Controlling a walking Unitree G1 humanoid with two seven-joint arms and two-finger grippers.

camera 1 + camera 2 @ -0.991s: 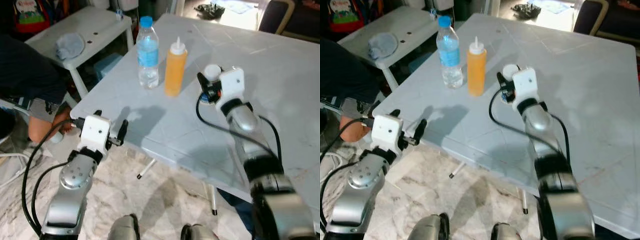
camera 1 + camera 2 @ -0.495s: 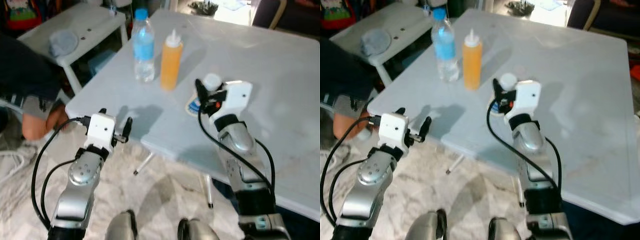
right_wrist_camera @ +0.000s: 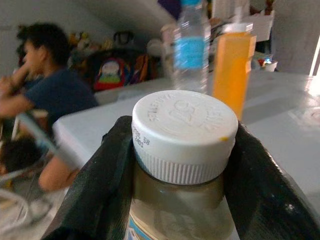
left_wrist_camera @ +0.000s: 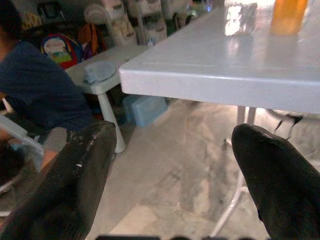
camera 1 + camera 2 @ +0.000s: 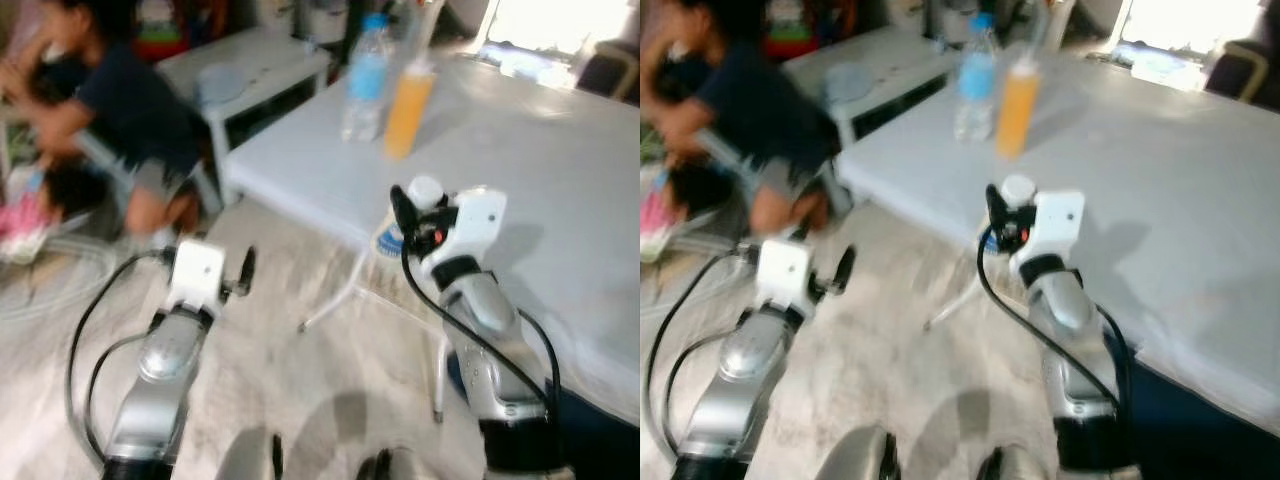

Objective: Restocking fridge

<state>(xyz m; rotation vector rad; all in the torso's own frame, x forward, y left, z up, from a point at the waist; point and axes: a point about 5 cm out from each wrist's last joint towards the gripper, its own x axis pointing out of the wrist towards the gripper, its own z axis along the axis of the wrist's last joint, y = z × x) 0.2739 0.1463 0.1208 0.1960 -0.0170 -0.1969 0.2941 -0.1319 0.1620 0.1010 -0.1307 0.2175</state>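
Head views overlapping; wrist views close

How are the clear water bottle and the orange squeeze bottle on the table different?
The clear water bottle has a blue cap and blue label; the orange squeeze bottle is opaque orange with a pale top. The water bottle stands taller, to the robot's left of the orange one. Both stand upright, side by side, on the grey table.

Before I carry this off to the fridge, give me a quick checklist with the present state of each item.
1. Right gripper shut on the white-capped bottle: ok.
2. Bottle upright, cap on: ok.
3. Left gripper open and holding nothing: ok.
4. Water bottle and orange bottle upright on the table, yet to be fetched: ok.
5. Path free of the person crouched to the left: cannot tell.
6. Head views sharp: not ok, blurred.
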